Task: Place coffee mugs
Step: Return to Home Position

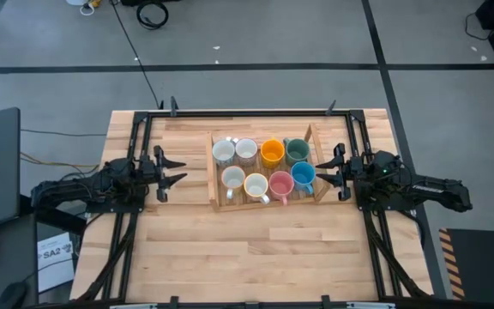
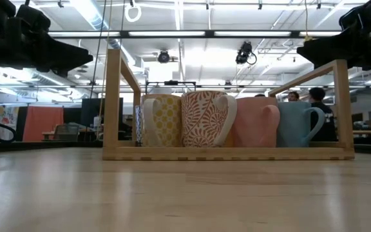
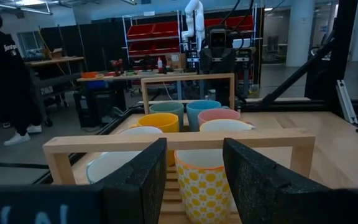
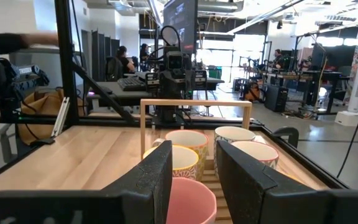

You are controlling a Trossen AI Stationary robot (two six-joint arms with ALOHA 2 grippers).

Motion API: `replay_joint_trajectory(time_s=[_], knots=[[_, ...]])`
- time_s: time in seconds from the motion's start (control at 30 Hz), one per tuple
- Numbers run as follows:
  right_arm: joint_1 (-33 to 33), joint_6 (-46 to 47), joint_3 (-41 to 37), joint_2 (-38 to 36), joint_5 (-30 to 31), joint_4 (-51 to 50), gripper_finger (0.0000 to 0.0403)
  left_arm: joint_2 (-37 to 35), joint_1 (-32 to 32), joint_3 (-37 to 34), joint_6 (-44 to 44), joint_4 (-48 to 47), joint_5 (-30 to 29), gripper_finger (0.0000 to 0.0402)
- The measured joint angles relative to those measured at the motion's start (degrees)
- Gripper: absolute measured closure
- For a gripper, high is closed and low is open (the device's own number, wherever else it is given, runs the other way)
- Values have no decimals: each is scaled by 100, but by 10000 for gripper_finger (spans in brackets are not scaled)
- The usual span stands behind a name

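Eight mugs (image 1: 272,153) sit in the tray (image 1: 212,167) at frame centre; left gripper (image 1: 181,170) and right gripper (image 1: 322,173) flank it, both spread and empty. The right one is close, so a sideways swing could jolt the tray

The wooden table (image 1: 230,249) is standing in what is probably a robotics lab inside a large open hall. Long ceiling lights (image 2: 172,33) are shining above, and dark tape lines (image 1: 230,67) are crossing the grey floor (image 1: 273,34). A rack of red bins (image 3: 160,29) and a white robot arm (image 3: 194,15) are standing behind, and a person (image 4: 123,60) is sitting at a desk (image 4: 126,84).
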Motion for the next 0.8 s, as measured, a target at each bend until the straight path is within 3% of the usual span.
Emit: replay_joint_trajectory(time_s=[0.8], knots=[[1, 2, 0, 0, 1, 0, 271, -2, -2, 2, 6, -118, 7, 237]])
